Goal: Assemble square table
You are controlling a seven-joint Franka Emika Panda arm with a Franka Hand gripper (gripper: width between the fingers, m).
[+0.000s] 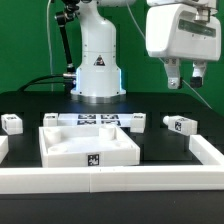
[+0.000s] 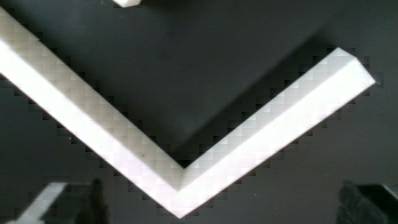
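We watch the exterior view from low at the front edge of the black matte worktop (image 1: 160, 140). It faces across to the white robot arm base (image 1: 97, 65) at the far edge, at middling range. Our wrist view rides on the white two-finger gripper (image 1: 185, 78), looking straight down. A white raised plastic corner (image 2: 178, 170) fills its frame. Both views share the worktop. We cannot tell which corner it is.

Black table (image 1: 165, 145), matte. Long white border rail (image 1: 110, 181) across front, side runs angling back at exterior view's left and right. Marker board (image 1: 100, 121) flat on table, mid-depth, row of black-and-white tags on top. Green curtain (image 1: 30, 40) at back. Wrist view: rail corner (image 2: 178, 165) as white V, dark table (image 2: 196, 90) both sides.
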